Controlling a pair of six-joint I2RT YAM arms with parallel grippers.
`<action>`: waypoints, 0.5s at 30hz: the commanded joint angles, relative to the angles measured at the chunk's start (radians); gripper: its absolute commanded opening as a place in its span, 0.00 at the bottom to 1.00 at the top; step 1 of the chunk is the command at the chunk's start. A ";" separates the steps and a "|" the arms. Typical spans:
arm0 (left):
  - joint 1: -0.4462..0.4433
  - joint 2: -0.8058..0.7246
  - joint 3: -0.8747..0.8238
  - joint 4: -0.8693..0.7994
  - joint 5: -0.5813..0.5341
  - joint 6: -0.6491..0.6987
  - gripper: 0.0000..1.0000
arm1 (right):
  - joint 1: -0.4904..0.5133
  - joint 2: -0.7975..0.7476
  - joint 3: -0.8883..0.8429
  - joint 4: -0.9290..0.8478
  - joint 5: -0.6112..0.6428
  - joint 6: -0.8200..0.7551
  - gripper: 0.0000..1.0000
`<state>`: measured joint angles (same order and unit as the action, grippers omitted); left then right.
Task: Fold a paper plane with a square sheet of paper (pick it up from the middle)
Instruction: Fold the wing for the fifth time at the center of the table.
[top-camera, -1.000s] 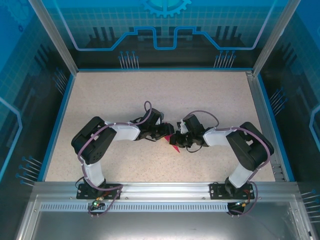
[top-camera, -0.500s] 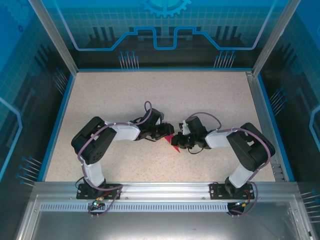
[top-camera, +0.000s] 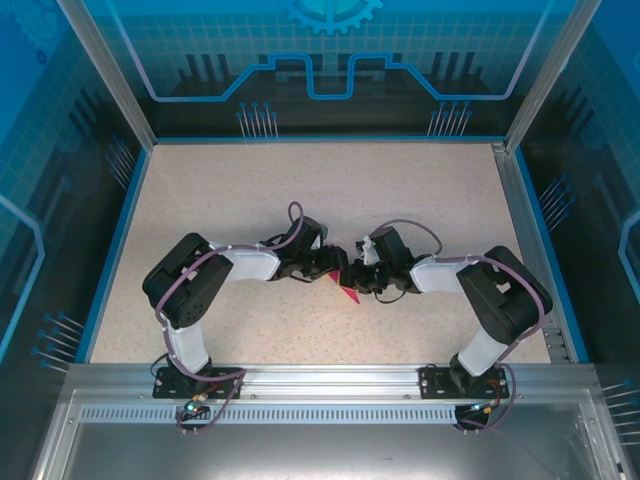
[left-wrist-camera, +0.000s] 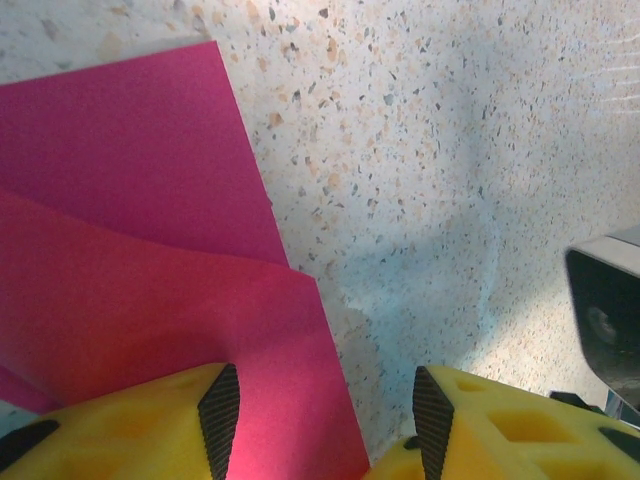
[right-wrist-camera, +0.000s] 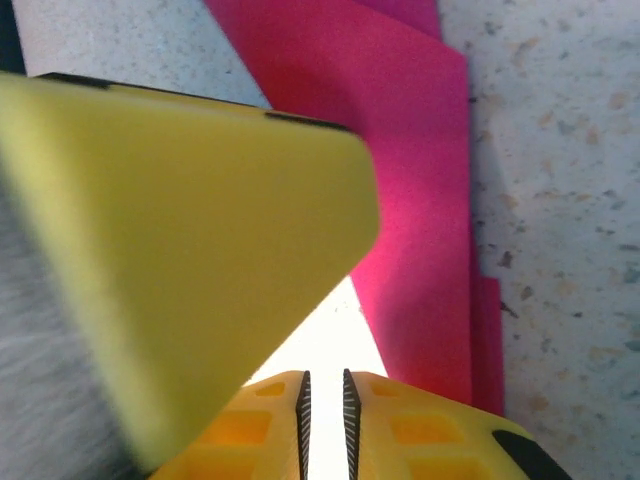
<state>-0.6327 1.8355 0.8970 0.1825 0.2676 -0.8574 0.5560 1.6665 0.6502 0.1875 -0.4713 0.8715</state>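
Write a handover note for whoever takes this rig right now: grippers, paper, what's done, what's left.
Left gripper: open, low over the table, one finger above the paper, nothing gripped.
Right gripper: shut but for a sliver, nothing seen between the pads, close over the paper.
Paper plane: magenta, lying flat at mid-table between both grippers, folded into overlapping layers.
Done: several folds are in.
Left: the finished shape can't be judged from here. Probably press the last creases, then pick it up from the middle.
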 joint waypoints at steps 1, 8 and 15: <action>-0.007 0.016 0.014 -0.067 0.016 0.022 0.54 | -0.002 0.050 0.016 -0.031 0.045 -0.003 0.18; -0.004 -0.010 0.018 -0.067 0.017 0.037 0.54 | -0.003 0.058 -0.034 -0.114 0.115 -0.025 0.13; 0.001 -0.075 0.023 -0.042 0.041 0.062 0.58 | -0.006 0.054 -0.054 -0.114 0.114 -0.027 0.12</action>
<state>-0.6331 1.8149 0.9012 0.1581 0.2722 -0.8295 0.5556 1.6966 0.6418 0.1856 -0.4301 0.8673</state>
